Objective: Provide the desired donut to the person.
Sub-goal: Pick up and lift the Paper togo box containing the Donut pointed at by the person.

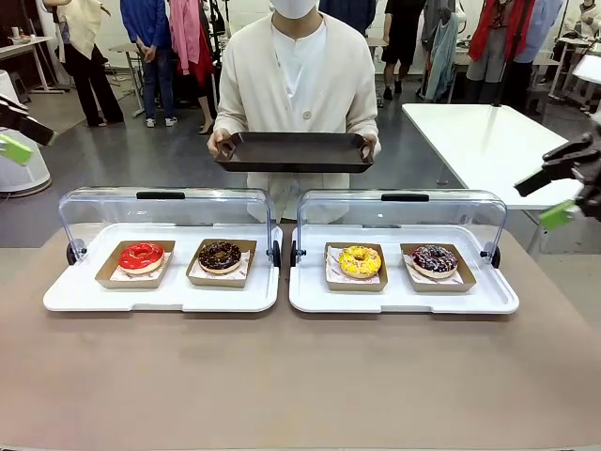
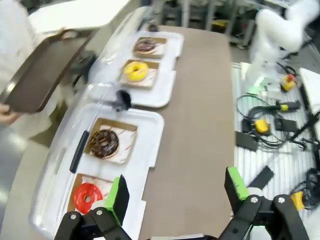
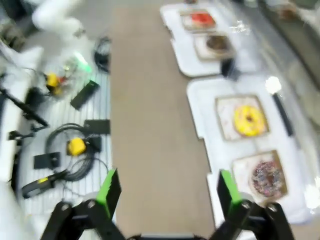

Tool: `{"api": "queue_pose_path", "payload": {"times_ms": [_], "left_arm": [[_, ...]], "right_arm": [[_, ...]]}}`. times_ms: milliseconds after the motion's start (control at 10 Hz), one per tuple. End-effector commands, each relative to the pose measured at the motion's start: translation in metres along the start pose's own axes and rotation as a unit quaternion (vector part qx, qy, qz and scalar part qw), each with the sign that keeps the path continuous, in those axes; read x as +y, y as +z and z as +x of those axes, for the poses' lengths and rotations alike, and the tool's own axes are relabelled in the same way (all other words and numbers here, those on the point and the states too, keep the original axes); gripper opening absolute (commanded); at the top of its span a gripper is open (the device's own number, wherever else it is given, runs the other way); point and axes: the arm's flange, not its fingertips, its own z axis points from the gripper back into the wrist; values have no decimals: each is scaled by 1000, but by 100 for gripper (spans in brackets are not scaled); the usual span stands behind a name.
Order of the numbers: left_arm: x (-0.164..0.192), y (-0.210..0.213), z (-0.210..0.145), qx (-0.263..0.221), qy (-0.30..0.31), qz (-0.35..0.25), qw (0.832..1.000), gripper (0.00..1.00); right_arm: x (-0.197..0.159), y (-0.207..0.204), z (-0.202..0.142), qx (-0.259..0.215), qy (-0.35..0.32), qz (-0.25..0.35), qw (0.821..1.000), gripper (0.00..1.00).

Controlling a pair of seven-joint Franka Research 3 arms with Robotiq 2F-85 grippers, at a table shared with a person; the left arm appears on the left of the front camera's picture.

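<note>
Left wrist view: hovering, left tool released, beside red donut. Hovering, right tool released, beside sprinkled donut.

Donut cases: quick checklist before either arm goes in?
1. Left cover and right cover rolled back: ok.
2. Red donut, chocolate donut, yellow donut and sprinkled donut each in its own cardboard holder: ok.
3. Left gripper open, empty: ok.
4. Right gripper open, empty: ok.
5. Person holds the dark tray level beyond the cases, nothing on it: ok.
6. Which donut is wanted: cannot tell. Both hands grip the tray, neither pointing.
</note>
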Motion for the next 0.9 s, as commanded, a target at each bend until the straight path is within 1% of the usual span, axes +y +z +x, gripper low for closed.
{"api": "queue_pose_path", "payload": {"times_ms": [0, 100, 300, 500, 700, 800], "left_arm": [[24, 24, -21, -14, -21, -24, 999, 100], [26, 34, -38, -33, -29, -10, 999, 100], [33, 47, -66, -50, -20, 20, 998, 100], [31, 55, -86, -58, -10, 53, 997, 100], [27, 66, -98, -64, -1, 80, 995, 100], [25, 71, -104, -63, 4, 90, 994, 100]], "right_arm": [[-25, 14, -38, -84, 10, 78, 993, 100], [-27, 22, -59, -126, 21, 86, 988, 100], [-24, 35, -80, -172, 27, 78, 982, 100], [-17, 48, -90, -182, 17, 66, 981, 100], [-14, 54, -100, -177, -42, 60, 981, 100], [-11, 56, -106, -177, -57, 53, 981, 100]]}}
